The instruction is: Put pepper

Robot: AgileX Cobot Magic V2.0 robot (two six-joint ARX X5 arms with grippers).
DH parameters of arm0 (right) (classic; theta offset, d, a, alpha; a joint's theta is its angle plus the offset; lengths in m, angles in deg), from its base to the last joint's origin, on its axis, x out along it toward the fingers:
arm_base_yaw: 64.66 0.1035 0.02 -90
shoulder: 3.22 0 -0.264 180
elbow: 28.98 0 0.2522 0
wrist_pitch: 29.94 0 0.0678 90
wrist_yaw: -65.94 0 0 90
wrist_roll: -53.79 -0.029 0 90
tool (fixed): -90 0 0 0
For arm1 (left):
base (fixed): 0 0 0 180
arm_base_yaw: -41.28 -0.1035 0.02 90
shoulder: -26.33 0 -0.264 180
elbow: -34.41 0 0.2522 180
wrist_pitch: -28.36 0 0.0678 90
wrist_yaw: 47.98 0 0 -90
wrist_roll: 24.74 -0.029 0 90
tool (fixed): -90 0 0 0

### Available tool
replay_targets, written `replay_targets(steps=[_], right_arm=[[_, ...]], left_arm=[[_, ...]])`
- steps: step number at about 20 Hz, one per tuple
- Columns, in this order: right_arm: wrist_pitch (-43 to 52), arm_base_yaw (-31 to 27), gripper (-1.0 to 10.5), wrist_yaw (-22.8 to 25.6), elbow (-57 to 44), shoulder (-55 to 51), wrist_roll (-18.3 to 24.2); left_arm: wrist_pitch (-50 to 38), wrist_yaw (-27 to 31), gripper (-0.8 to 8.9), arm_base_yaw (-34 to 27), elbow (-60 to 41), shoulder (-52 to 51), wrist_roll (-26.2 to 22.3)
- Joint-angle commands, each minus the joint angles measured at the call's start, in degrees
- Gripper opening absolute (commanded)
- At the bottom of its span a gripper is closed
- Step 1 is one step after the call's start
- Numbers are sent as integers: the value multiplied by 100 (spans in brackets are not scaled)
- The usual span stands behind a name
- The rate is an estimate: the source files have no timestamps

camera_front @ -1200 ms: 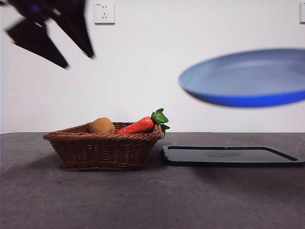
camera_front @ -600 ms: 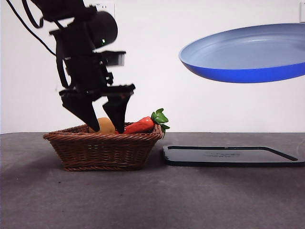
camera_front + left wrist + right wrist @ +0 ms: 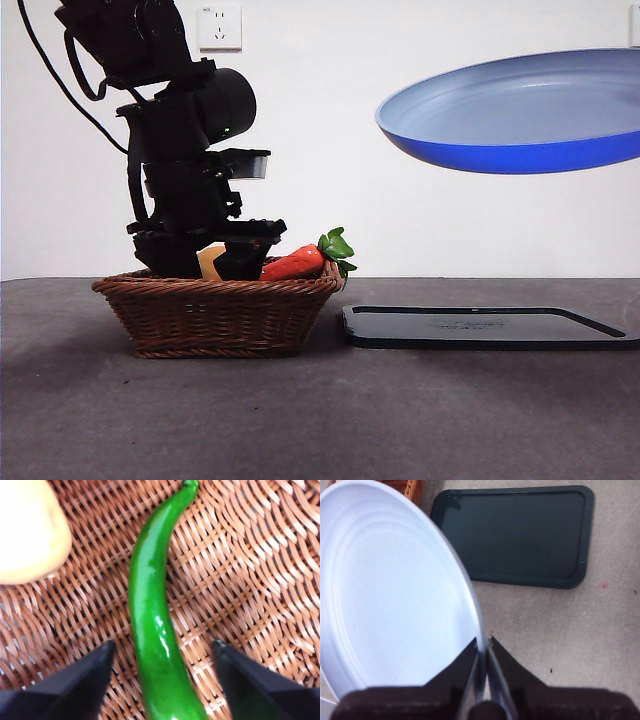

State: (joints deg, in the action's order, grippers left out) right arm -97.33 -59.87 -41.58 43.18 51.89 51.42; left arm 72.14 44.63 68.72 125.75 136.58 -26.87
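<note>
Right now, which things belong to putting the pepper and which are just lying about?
In the job:
pepper, lying in the basket
left pincer, open, straddling the pepper
plate, held in the air by the right pincer, possibly where the pepper goes

Lying about:
potato
red-orange vegetable
dark tray

Basket wall [image 3: 215, 315] totally hides the pepper [image 3: 152, 625] from the front; the wrist view crops its lower end and the yellowish thing [image 3: 27, 530].

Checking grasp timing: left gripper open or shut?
Open: left gripper jaws straddle the pepper lying in the basket, gaps either side.
</note>
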Motion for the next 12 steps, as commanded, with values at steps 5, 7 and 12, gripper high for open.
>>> replay_targets(steps=[5, 7, 12], right_arm=[[81, 9, 6, -17, 114, 22, -15], [81, 9, 6, -17, 114, 22, -15], [81, 9, 6, -17, 114, 22, -11]], left_arm=[[26, 13, 180, 57, 118, 144, 205], [24, 11, 150, 57, 118, 142, 273], [57, 13, 150, 55, 122, 98, 365]])
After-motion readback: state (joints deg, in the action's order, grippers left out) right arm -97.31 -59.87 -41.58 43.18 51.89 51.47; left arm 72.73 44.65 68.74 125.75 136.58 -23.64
